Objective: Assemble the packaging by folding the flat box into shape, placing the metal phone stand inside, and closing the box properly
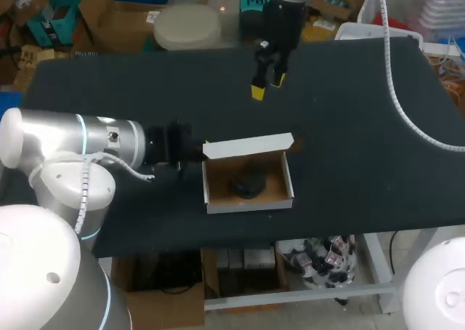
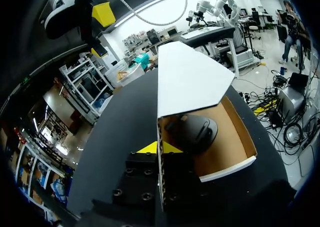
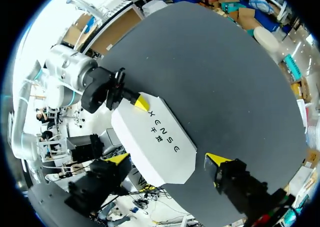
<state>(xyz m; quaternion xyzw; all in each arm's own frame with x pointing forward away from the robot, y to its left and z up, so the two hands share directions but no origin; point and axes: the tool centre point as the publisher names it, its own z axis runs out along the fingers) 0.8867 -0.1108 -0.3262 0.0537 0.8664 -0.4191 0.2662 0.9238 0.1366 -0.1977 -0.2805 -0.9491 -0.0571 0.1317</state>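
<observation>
A white cardboard box (image 1: pixel 248 199) with a brown inside sits open near the table's front edge. Its lid (image 1: pixel 247 147) stands raised along the far side. The dark metal phone stand (image 1: pixel 248 187) lies inside the box. My left gripper (image 1: pixel 196 152) is at the box's left rear corner, shut on the raised lid's left edge. In the left wrist view that edge runs between the gripper's (image 2: pixel 160 148) yellow tips, with the stand (image 2: pixel 195 132) and lid (image 2: pixel 190 79) just ahead. My right gripper (image 1: pixel 267 83) hangs open above the table behind the box. Its wrist view looks down on the lid (image 3: pixel 155 142) between its spread fingers (image 3: pixel 217 159).
The black table (image 1: pixel 363 163) has free room right of the box and behind it. The box sits a short way from the front edge (image 1: pixel 327 232). My left arm (image 1: pixel 80 145) lies low across the table's left part.
</observation>
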